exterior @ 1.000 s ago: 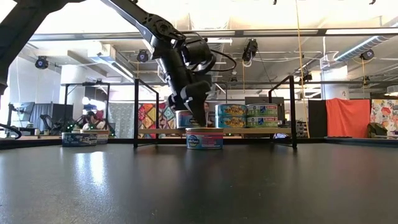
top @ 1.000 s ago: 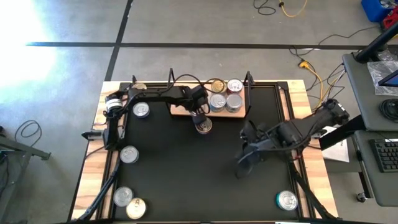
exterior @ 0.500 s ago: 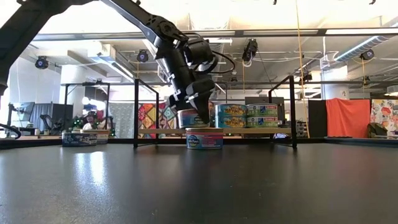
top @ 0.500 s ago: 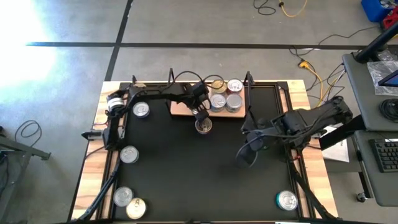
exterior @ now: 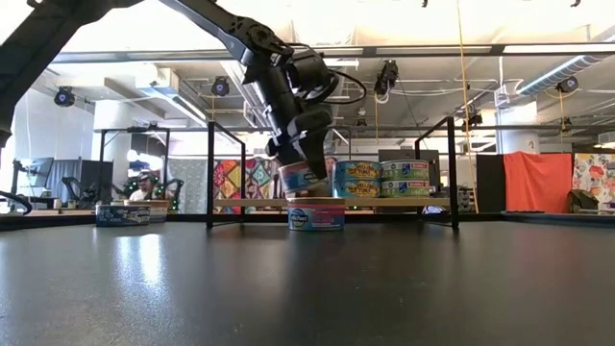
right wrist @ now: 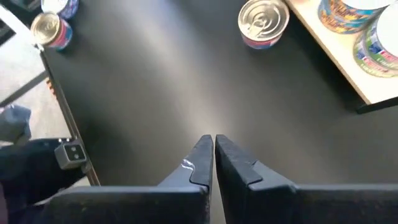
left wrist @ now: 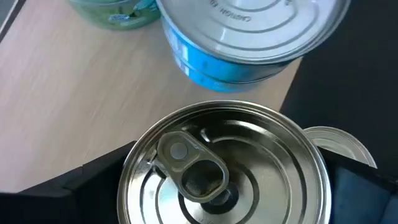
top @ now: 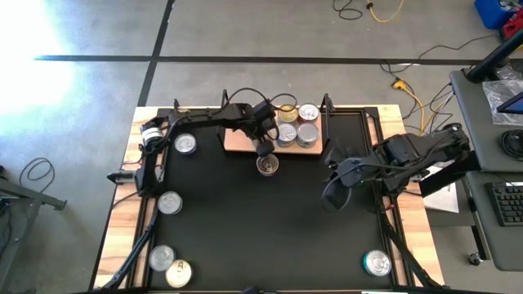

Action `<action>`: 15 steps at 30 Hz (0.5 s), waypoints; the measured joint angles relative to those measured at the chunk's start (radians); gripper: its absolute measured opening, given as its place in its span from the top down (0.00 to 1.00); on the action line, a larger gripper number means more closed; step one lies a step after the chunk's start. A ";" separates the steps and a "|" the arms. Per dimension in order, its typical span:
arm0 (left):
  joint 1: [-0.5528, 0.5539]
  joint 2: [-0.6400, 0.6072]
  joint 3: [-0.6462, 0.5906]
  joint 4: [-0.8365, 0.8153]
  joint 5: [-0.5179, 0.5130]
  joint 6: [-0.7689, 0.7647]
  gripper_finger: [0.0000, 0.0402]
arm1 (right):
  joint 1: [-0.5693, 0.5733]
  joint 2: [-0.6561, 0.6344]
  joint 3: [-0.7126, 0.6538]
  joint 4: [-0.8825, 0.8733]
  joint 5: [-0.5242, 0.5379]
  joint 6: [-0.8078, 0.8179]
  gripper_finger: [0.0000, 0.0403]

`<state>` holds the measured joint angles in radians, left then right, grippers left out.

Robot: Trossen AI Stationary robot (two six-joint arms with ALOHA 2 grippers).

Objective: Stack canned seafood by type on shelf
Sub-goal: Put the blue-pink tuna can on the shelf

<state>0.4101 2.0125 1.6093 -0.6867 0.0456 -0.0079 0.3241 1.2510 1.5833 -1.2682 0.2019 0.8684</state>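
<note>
Nearest, 6 loose tins (top: pixel 169 202) wait around the table (top: pixel 245 237). The right gripper (top: pixel 333 196) hovers clenched and empty. Farther back, the left gripper (top: pixel 261 147) grasps 1 silver-lidded tin (left wrist: pixel 224 168) over the shelf (top: pixel 237 144), beside 4 stacks (top: pixel 307 133). Probably half the task remains.

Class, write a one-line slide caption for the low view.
Left gripper holds a silver-lidded tin above a pink-labelled tin in front of the shelf.

held tin's (left wrist: pixel 217 171) side label hidden, fingers (left wrist: pixel 56 190) cropped
</note>
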 joint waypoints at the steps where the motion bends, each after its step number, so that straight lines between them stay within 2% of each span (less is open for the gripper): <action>1: 0.001 0.000 -0.001 0.003 -0.001 0.011 0.01 | -0.006 0.000 0.000 0.004 0.000 0.000 0.98; 10: 0.017 0.006 0.000 -0.003 0.000 0.079 0.00 | -0.044 0.015 0.000 0.062 -0.001 -0.006 0.98; 15: 0.030 0.006 0.010 -0.021 0.060 0.080 0.00 | -0.052 0.015 0.000 0.080 -0.001 0.002 0.98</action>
<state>0.4405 2.0186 1.6190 -0.7080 0.1058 0.0725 0.2722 1.2659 1.5837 -1.1878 0.2005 0.8704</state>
